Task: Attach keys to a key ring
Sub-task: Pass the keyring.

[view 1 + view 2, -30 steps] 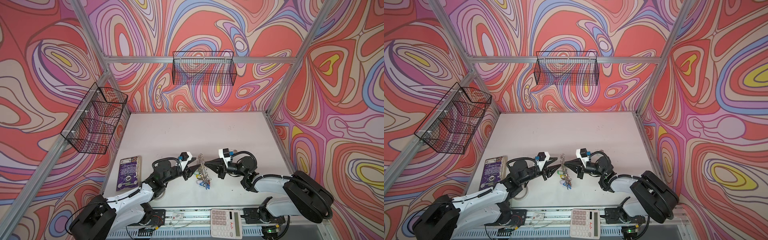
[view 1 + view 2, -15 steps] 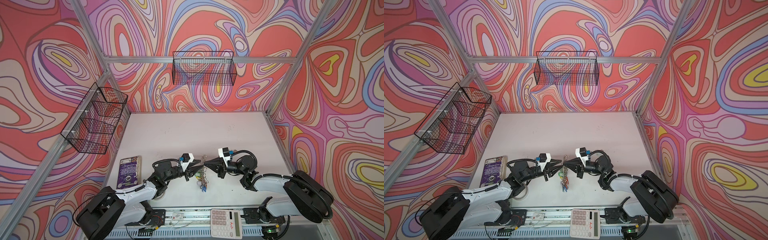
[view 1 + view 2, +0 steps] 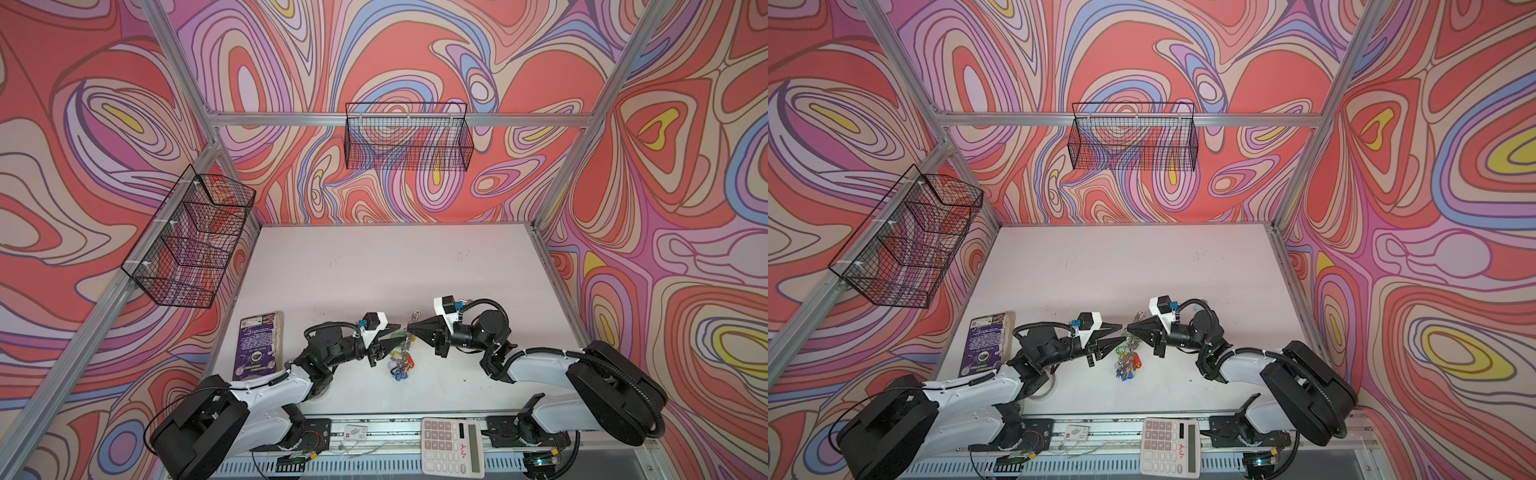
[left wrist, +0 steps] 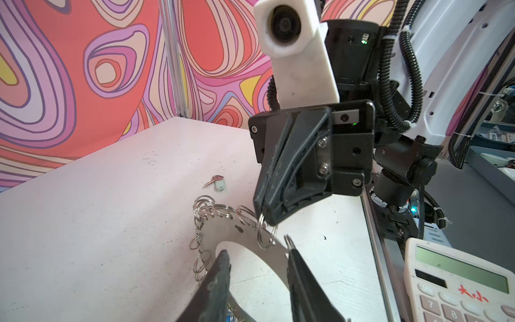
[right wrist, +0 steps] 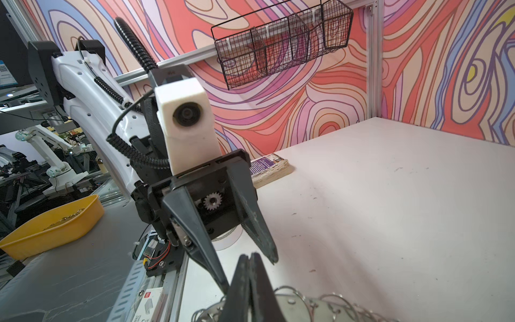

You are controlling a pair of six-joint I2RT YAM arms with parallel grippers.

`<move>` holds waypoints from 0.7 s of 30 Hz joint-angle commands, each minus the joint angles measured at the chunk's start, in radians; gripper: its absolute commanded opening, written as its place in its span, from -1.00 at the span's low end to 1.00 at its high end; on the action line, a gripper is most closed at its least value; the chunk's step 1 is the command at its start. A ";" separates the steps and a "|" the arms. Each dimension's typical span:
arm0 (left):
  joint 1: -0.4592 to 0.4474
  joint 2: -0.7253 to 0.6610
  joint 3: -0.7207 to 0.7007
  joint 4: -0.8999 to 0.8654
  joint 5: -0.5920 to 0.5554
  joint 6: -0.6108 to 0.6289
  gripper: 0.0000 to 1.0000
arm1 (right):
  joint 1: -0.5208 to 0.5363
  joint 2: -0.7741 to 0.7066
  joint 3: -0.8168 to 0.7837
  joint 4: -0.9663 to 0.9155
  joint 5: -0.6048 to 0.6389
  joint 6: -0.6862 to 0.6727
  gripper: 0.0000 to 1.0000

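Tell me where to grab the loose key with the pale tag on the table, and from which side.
Grip the key by its pale tag, not the thin metal end. It lies flat on the table, and the tag looks like its thickest part. Come straight down from above, jaws across the tag's width; that is probably the surest hold.

Pale matt desk point(image 3: 395, 266), scuffed and flecked with small dark marks. Flat by the left edge, toward the front: a thick book point(image 3: 258, 347) with a purple cover and beige page edges. Near the front edge, just right of the book: a pale tape roll point(image 3: 323, 395), mostly hidden. Around the front middle: bunched keys point(image 3: 401, 366) with coloured tags, either resting on the surface or hanging just above it, unclear which. Farther back, apart from these: a loose key point(image 4: 218, 183) with a pale mint tag, lying flat.
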 commanded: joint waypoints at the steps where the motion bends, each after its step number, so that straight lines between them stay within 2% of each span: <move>1: -0.001 0.002 -0.001 0.022 0.030 0.017 -0.20 | -0.001 -0.007 -0.004 0.029 0.011 -0.019 -1.00; 9: 0.004 0.077 0.053 0.010 0.106 0.014 -0.26 | 0.000 0.001 -0.005 0.032 0.011 -0.019 -1.00; 16: 0.023 0.120 0.044 0.136 0.147 -0.042 -0.30 | 0.000 -0.001 -0.007 0.024 0.013 -0.023 -1.00; 21: 0.039 0.119 0.042 0.163 0.154 -0.063 -0.36 | 0.000 -0.004 -0.010 0.017 0.015 -0.026 -1.00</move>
